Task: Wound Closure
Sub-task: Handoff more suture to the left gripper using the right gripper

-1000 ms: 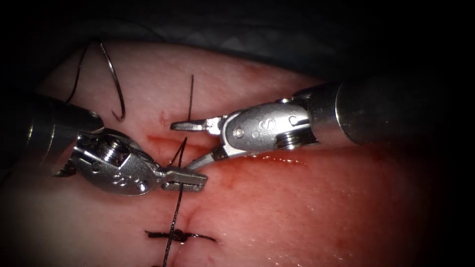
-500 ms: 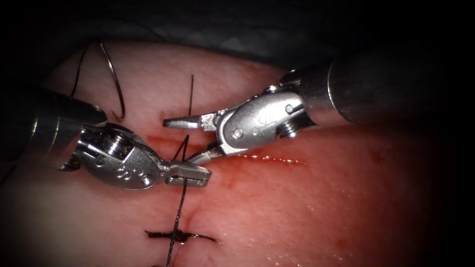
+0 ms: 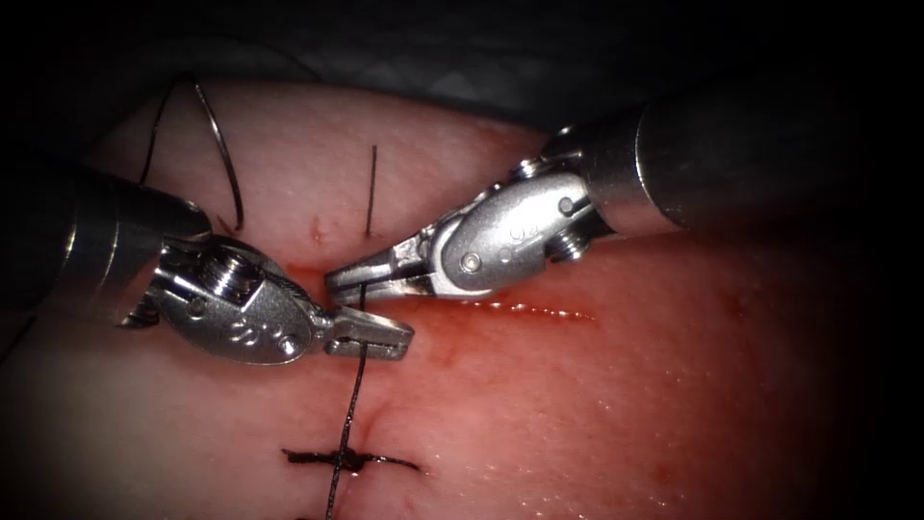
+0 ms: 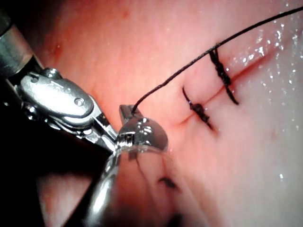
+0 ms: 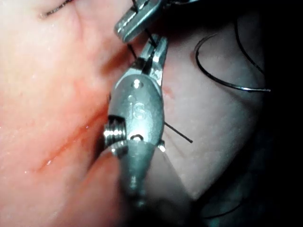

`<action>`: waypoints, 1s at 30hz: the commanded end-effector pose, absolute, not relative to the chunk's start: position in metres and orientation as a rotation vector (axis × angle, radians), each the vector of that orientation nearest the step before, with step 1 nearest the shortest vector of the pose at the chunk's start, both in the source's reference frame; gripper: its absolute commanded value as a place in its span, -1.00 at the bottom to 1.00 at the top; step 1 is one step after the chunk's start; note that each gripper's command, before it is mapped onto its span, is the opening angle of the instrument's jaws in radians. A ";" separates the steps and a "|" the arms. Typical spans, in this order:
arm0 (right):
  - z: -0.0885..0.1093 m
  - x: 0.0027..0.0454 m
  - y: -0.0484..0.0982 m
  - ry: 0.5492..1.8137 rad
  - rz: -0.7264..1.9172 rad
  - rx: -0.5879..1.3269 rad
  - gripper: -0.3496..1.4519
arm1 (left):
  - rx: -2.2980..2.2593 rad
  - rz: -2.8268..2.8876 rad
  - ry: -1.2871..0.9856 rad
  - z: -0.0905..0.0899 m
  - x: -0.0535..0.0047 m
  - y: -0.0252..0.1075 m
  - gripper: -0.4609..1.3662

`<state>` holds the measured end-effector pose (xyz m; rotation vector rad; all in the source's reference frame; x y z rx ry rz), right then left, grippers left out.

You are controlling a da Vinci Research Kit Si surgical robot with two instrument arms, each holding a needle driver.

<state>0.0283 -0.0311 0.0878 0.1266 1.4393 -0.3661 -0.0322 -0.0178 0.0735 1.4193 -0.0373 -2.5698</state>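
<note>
Endoscope view: the left hand (image 3: 371, 335) is clenched on the thread (image 3: 351, 404), which runs down from its jaws to a tied stitch (image 3: 348, 459) across the cut (image 3: 332, 486). The right hand (image 3: 371, 277) has its jaws closed together on the same thread just above the left hand's tip. A short cut end of thread (image 3: 372, 190) stands on the tissue (image 3: 626, 404) above the two hands. The curved needle (image 3: 219, 154) lies free on the tissue's upper left, held by neither hand, its point resting on the surface near the left hand's wrist. Red fluid (image 3: 525, 310) streaks the tissue below the right hand.

Left wrist view: the thread (image 4: 189, 68) rises from the left hand (image 4: 129, 124) past two tied stitches (image 4: 222, 75).

Right wrist view: the right hand (image 5: 152, 59) grips the thread beside the left hand's tip (image 5: 135, 21); the needle (image 5: 222, 80) lies nearby on the tissue.
</note>
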 end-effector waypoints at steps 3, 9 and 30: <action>0.088 0.0281 -0.031 1.426 -0.352 0.113 -1.00 | 1.420 -2.570 -0.036 0.073 -0.0324 -0.018 0.20; 0.090 0.0275 -0.030 1.396 -0.298 0.113 -1.00 | 1.451 -2.543 -0.096 0.073 -0.0328 -0.019 0.81; 0.094 0.0283 -0.026 1.364 -0.174 0.171 -1.00 | 1.462 -2.516 -0.157 0.073 -0.0333 -0.022 0.37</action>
